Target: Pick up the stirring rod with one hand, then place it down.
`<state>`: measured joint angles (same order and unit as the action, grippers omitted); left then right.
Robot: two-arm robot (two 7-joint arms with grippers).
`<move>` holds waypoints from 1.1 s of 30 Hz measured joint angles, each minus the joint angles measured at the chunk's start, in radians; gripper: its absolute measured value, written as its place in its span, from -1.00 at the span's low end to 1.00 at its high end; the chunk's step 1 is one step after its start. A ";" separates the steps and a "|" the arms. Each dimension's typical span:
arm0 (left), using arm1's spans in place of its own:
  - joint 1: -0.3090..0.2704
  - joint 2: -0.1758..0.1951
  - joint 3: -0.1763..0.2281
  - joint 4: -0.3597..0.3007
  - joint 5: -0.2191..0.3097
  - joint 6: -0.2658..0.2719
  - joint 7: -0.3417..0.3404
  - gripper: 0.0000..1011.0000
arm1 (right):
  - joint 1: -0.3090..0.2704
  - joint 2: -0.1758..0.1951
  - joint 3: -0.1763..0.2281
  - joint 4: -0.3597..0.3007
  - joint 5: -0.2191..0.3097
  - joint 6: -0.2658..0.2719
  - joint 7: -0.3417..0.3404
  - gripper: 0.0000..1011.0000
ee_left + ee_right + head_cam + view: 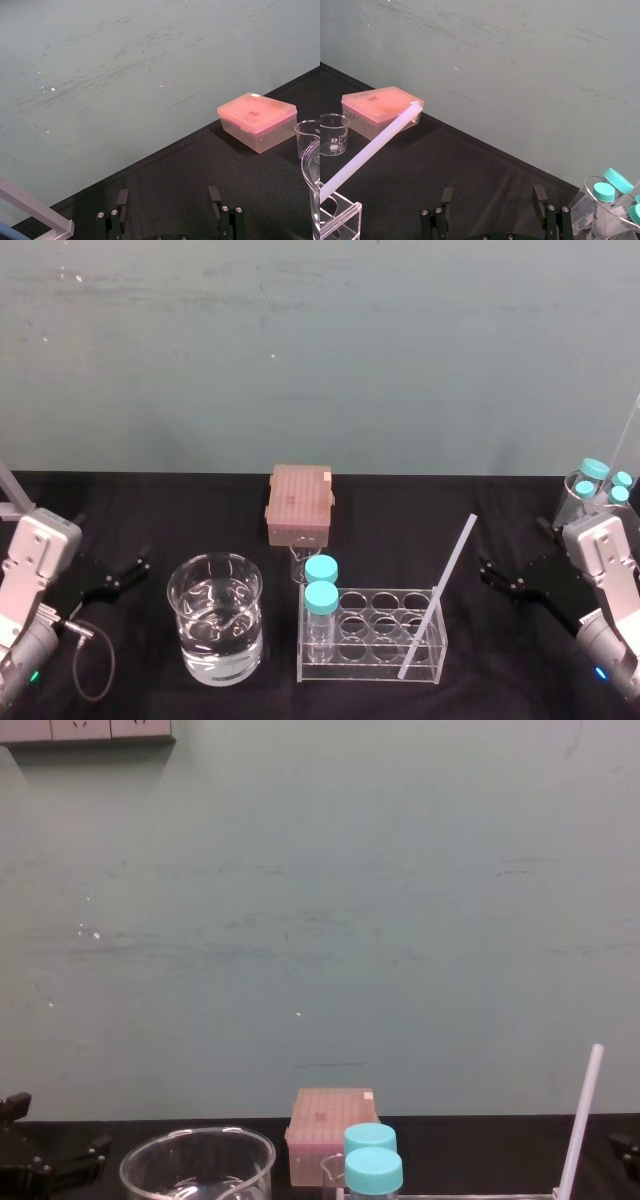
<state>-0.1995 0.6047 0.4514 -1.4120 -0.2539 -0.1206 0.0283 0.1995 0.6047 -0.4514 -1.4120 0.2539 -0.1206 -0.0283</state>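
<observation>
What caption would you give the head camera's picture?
Stirring rod leans in the clear rack, left gripper and right gripper open at either side.

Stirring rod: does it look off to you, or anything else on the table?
The stirring rod leans aslant in the right end of the clear rack, not upright. Nothing else stands out: beaker and capped bottles stand upright, no spill. Left gripper and right gripper sit open, apart.

water-filled beaker [215, 640] beside a clear rack [365, 671], pink box [299, 502] behind them.

The black left end effector [133, 577] and right end effector [491, 576] have silver screws [424, 212] and silver-grey wrist housings [42, 543].
</observation>
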 joint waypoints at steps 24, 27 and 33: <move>0.000 0.000 0.000 0.000 0.000 0.000 0.000 0.99 | -0.006 -0.019 0.043 -0.010 0.040 -0.011 0.032 0.98; 0.000 0.000 0.000 0.000 0.000 0.000 0.000 0.99 | -0.009 -0.032 0.081 -0.031 0.106 -0.002 0.063 0.98; 0.000 0.000 0.000 0.000 0.000 0.000 0.000 0.99 | -0.019 -0.064 0.190 -0.085 0.314 0.056 0.154 0.98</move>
<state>-0.1995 0.6047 0.4514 -1.4120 -0.2539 -0.1205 0.0283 0.1807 0.5407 -0.2616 -1.4968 0.5675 -0.0647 0.1257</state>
